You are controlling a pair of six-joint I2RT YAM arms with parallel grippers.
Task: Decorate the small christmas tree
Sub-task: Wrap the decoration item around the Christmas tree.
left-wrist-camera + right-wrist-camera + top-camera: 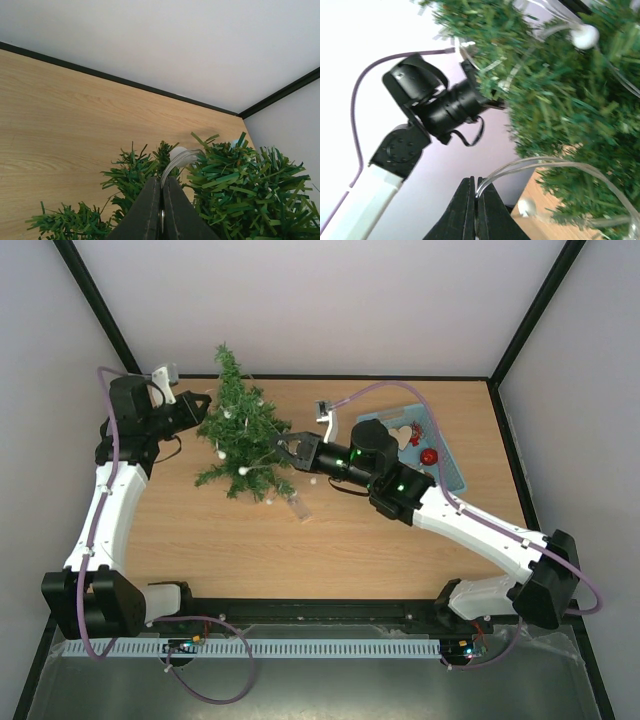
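On the worktop (400, 540) the tree (240, 430) stood upright between both arms, just right of the left hand (206, 404) and just left of the right hand (282, 446), equally near each, both clamped on its clear beaded strand (530, 162).

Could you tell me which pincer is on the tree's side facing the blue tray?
The right pincer; the left pincer meets the small christmas tree from the opposite side.

Bright, diffuse light; soft shadows on light wooden tabletop (330, 550). Right wrist view washed-out, bushy green christmas tree (560, 100) blurred.
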